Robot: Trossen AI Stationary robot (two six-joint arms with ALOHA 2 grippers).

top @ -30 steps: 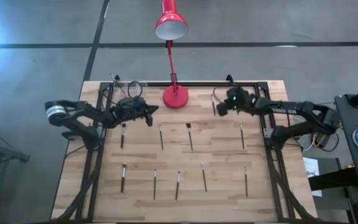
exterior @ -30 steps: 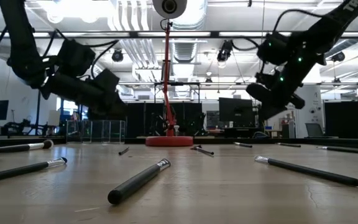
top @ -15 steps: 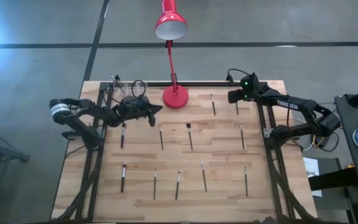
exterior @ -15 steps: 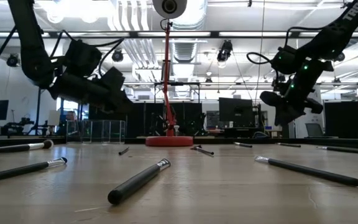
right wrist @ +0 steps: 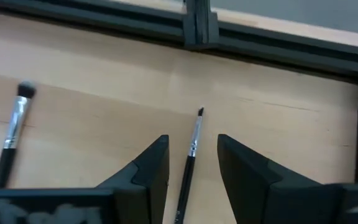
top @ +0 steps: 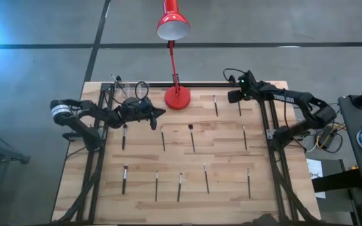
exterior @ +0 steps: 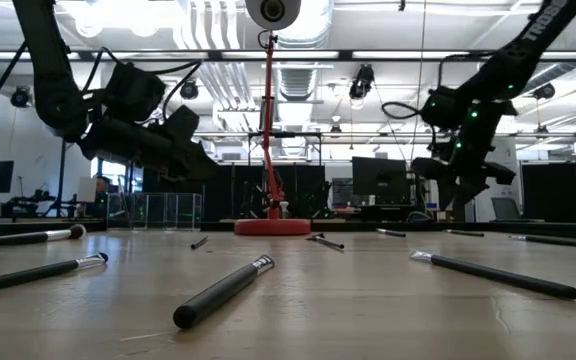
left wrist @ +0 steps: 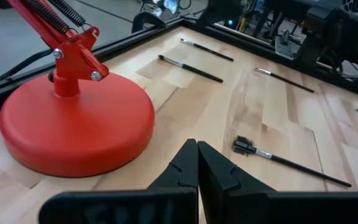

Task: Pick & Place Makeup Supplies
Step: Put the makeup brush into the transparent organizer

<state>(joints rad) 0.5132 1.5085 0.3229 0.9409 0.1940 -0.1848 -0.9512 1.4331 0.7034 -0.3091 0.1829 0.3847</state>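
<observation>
Several thin dark makeup brushes lie flat in two rows on the wooden table. My right gripper (top: 233, 98) hangs open above the table's far right part. In the right wrist view its fingers stand on either side of a thin brush (right wrist: 193, 146) that lies on the wood, without touching it. Another brush (right wrist: 12, 127) lies beside that one. My left gripper (top: 159, 113) is shut and empty, held above the table just beside the red lamp's base (left wrist: 73, 121), with a brush (left wrist: 288, 163) ahead of it.
The red desk lamp (top: 176, 97) stands at the middle of the far edge, its shade (top: 172, 26) reaching beyond the table. A clear container (top: 121, 85) stands at the far left. A black frame (top: 275, 163) runs along the table's sides and far edge.
My right gripper has swung toward the table's right and far edges, away from the lamp, tipped further down and opened. A brush now lies between its fingers in the wrist view. My left gripper has stayed by the lamp base.
</observation>
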